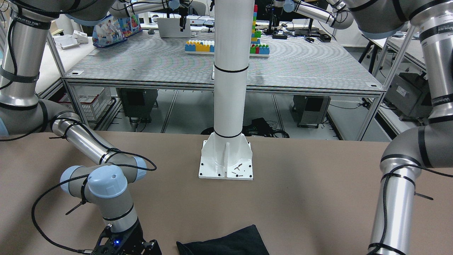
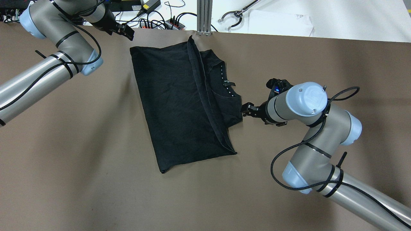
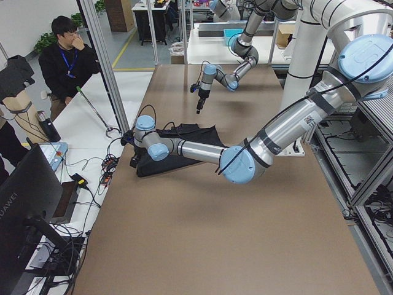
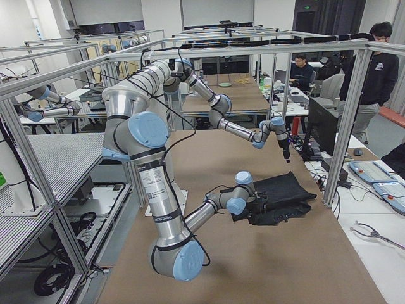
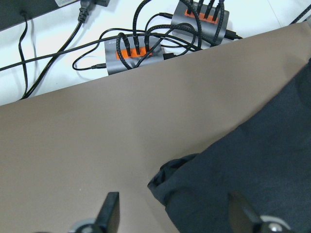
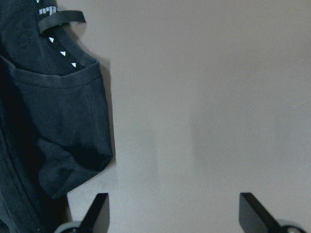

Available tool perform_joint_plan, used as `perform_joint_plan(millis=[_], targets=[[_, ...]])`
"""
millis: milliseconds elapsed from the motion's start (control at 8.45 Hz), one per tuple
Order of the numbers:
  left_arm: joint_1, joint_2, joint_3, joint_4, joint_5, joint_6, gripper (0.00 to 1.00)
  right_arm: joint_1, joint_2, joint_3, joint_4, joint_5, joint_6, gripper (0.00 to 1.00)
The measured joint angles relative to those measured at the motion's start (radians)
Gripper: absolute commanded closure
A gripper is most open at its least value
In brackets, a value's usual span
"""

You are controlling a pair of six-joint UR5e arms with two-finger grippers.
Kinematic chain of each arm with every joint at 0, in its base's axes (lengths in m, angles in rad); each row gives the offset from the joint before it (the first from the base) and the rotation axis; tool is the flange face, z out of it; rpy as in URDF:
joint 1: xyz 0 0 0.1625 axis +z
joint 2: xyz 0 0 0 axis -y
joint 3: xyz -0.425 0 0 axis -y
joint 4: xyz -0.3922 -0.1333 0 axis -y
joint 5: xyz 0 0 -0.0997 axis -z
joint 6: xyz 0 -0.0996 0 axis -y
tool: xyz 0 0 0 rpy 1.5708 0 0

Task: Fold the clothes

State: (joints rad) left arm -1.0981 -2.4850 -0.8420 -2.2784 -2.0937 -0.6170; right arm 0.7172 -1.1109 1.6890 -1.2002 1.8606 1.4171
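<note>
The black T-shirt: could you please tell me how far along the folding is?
Done: the black T-shirt is folded over once, its hem lying just short of the collar. In hand: nothing. The right pincer is open beside the shirt's collar-side edge, and the left pincer is open over a corner. Remaining: probably at least one more fold.

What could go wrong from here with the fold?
1. The right gripper is open beside the doubled edge of the black garment; closing there could pinch only one layer.
2. The left gripper, open above the far corner, is close to the cabled hubs past the edge of the table; an outward swing may snag them.
</note>
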Motion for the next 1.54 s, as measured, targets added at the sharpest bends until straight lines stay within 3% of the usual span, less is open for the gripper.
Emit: perform_joint_plan(millis=[237,355,591,1065,1183,1301,1538], targets=[[0.002,0.025,-0.033,0.000,-0.009,-0.005,0.00,-0.068,0.033,-0.056,0.103,-0.163,0.237,0.21],[0.002,0.030,-0.037,0.000,-0.010,-0.006,0.00,-0.091,0.065,-0.114,0.150,-0.216,0.326,0.27],[0.003,0.034,-0.039,0.000,-0.011,-0.006,0.00,-0.114,0.115,-0.197,0.188,-0.292,0.413,0.28],[0.004,0.039,-0.040,0.000,-0.011,-0.005,0.00,-0.120,0.119,-0.237,0.197,-0.319,0.406,0.31],[0.004,0.039,-0.040,0.000,-0.011,-0.005,0.00,-0.121,0.118,-0.238,0.197,-0.318,0.400,0.27],[0.004,0.040,-0.040,0.000,-0.011,-0.005,0.00,-0.122,0.118,-0.238,0.196,-0.316,0.395,0.16],[0.004,0.040,-0.040,0.000,-0.011,-0.006,0.00,-0.122,0.117,-0.230,0.193,-0.301,0.348,0.11]])
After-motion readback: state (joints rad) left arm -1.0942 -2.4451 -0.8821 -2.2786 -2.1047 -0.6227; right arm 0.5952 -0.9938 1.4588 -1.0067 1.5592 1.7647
